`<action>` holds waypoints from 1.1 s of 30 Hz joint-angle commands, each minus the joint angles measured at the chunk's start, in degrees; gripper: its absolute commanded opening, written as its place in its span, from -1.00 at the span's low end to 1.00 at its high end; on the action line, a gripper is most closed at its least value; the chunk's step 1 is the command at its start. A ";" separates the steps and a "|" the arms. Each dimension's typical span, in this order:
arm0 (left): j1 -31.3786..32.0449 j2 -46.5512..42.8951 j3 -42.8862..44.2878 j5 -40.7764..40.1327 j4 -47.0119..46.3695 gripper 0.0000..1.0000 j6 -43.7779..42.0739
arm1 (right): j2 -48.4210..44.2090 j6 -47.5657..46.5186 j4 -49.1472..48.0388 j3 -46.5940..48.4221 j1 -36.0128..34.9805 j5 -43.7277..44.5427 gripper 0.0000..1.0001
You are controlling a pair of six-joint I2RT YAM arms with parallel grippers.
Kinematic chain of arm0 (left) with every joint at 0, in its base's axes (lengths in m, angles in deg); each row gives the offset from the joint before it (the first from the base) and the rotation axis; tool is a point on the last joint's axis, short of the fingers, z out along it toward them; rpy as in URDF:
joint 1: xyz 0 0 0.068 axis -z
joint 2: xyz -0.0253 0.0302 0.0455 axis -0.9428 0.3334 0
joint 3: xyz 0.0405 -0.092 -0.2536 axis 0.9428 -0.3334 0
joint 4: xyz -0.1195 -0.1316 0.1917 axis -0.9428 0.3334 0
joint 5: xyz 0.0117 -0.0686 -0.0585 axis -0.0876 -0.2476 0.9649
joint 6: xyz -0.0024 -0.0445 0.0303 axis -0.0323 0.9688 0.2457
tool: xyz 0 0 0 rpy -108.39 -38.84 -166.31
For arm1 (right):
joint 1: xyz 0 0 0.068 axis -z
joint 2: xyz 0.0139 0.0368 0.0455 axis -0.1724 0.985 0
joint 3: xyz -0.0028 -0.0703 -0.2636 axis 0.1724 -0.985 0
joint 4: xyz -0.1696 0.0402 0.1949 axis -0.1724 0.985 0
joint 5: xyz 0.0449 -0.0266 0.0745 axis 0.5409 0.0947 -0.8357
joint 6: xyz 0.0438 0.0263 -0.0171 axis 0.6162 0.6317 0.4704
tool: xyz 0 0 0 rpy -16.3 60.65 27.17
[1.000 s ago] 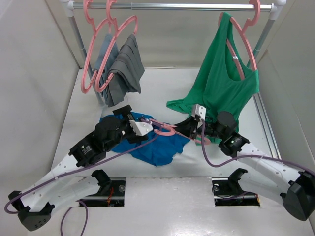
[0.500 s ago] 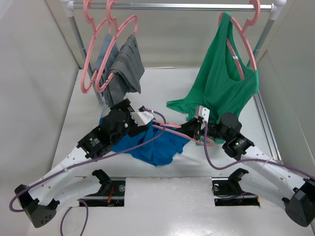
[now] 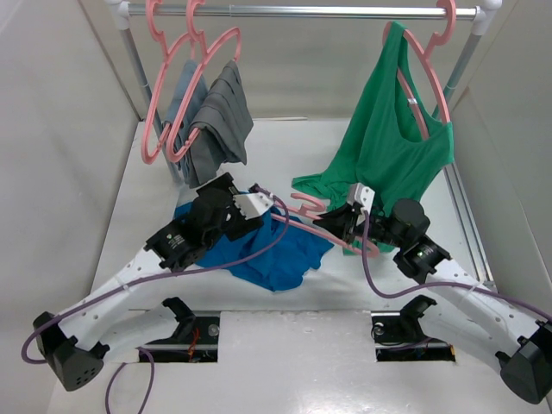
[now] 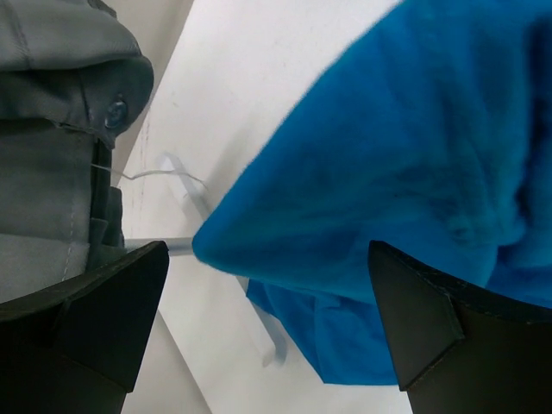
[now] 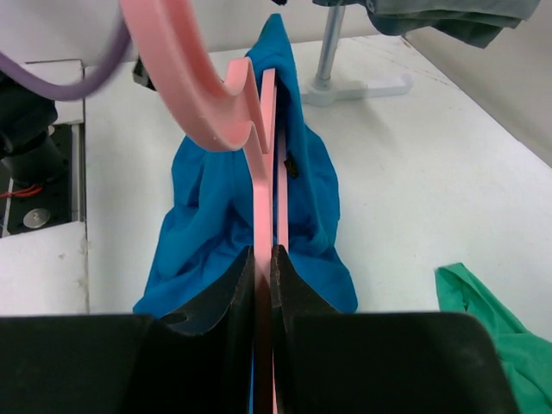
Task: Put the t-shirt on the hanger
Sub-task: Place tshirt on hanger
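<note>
Now: bright royal-blue soft fabric t-shirt (image 3: 276,254) crumpled on white surface (image 3: 285,155), centre of top view. Slim pink plastic hanger (image 5: 263,172) above its right edge, clamped edge-on between right fingers (image 5: 207,323), gap narrow. Left fingers (image 4: 86,328) spread wide above shirt's upper-left part.

Green top (image 3: 388,147) hangs R end of rail (image 3: 302,11), grey garments (image 3: 216,125) L end, over white table (image 3: 280,145).

A lab test cell: white walls (image 3: 52,129) enclose a table (image 3: 285,147) and clothes rail (image 3: 328,11).
</note>
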 commanded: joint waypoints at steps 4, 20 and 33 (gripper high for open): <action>-2.59 -1.53 4.52 1.26 -2.29 1.00 4.23 | -1.62 0.90 -3.34 1.71 0.36 1.49 -1.00; -2.59 -13.33 -1.36 32.11 4.29 0.19 14.25 | -0.48 0.90 -3.34 1.17 0.36 3.87 -1.00; -2.59 -3.57 -9.28 20.52 -8.36 0.46 20.31 | -1.53 1.43 -3.34 1.17 0.36 4.39 -1.00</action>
